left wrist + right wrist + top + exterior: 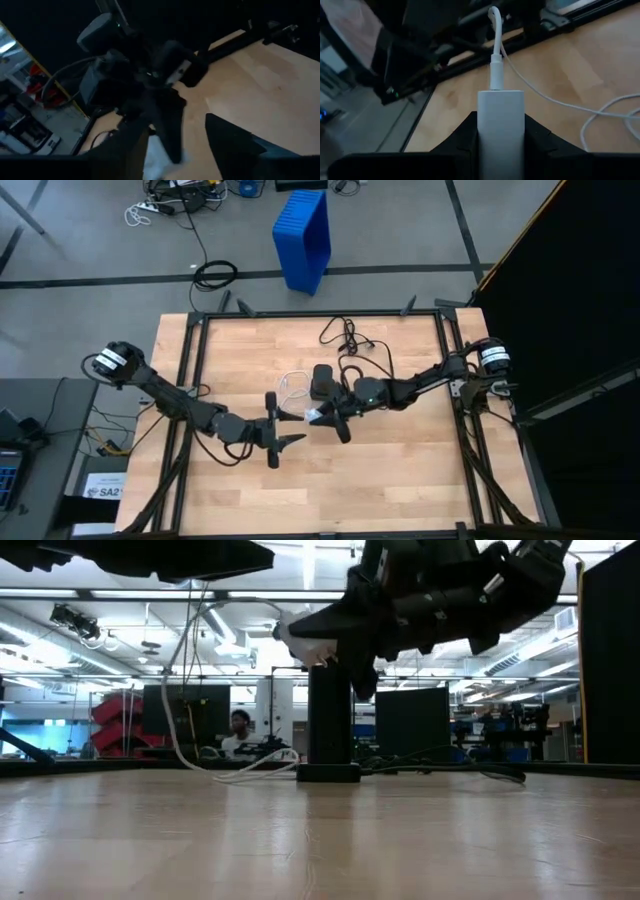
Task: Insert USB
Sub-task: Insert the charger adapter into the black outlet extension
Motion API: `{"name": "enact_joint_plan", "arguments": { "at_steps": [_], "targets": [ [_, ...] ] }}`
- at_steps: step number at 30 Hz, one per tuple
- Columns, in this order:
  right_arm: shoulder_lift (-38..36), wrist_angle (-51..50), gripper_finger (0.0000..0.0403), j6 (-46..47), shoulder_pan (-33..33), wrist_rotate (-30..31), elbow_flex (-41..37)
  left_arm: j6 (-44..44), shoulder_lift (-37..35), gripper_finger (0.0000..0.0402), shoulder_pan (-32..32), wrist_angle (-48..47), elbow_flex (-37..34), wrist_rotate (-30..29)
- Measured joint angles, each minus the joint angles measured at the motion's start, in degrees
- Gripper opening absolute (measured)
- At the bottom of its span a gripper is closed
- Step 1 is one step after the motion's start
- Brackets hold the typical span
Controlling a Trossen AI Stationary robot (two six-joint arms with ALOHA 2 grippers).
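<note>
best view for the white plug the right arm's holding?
Right wrist view: the white plug fills the frame between the right gripper jaws, with the cable seated in its end. High view shows only a small white patch; low view a sliver under the gripper; left wrist view a pale blur.

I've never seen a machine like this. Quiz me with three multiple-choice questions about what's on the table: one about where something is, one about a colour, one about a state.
1. Where does the black box stand?
A. near the table's middle
B. at the table's near left corner
C. on the floor

2. What colour is the adapter block in the right gripper?
A. red
B. white
C. green

3. How is the right gripper?
A. open, holding nothing
B. shut on the block
C. resting flat on the table

Answers:
1 A, the high view shows it between both arms.
2 B, the right wrist view shows a white block with the white cable plugged in.
3 B, its fingers press both sides of the block.
</note>
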Motion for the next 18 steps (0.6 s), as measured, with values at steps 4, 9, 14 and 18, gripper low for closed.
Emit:
{"name": "enact_joint_plan", "arguments": {
  "at_steps": [4,9,14,18],
  "targets": [
    [0.02,-3.59,0.0065,-0.57,0.60,-1.30,2.12,0.86,-0.01,0.0242,0.12,-5.73,3.44,0.99],
    [0.02,-7.50,0.0065,-0.61,0.60,-3.03,4.78,0.72,0.00,0.0272,0.14,-23.27,10.15,1.15],
    [0.02,-12.73,0.0065,-0.53,0.60,-6.67,7.26,0.68,-0.02,0.0273,0.14,-34.69,14.68,2.21],
    [0.02,-13.65,0.0065,-0.61,0.60,-8.13,8.38,0.52,-0.02,0.0273,0.44,-36.78,15.37,6.01]
  ]
}}
